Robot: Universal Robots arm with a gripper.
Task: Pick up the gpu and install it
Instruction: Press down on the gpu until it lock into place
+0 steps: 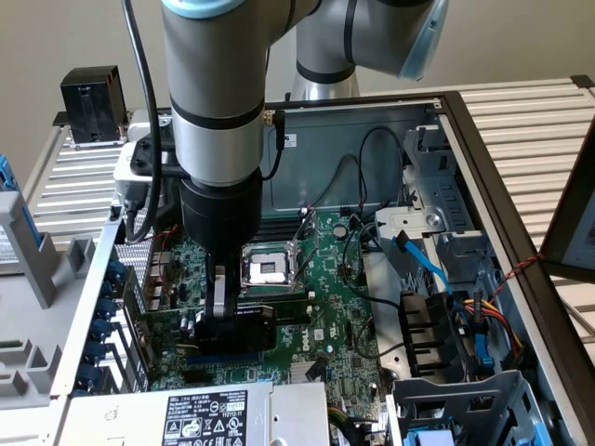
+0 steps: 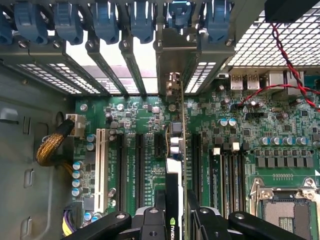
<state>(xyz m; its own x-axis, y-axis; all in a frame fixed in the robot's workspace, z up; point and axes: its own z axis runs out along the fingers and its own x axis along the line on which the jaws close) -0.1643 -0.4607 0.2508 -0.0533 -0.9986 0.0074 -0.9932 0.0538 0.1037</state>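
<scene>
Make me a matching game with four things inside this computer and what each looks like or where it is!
Things:
1. gpu
2. slot clips
3. braided cable
4. processor socket

Matches:
A. shiny silver frame
B. gripped by the end effector
C. blue
D. yellow

Pairs: 1-B, 2-C, 3-D, 4-A

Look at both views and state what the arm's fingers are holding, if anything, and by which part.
The gripper holds the gpu edge-on by its upper edge, one of the fingers on each face, the card standing upright over the motherboard slots.
</scene>
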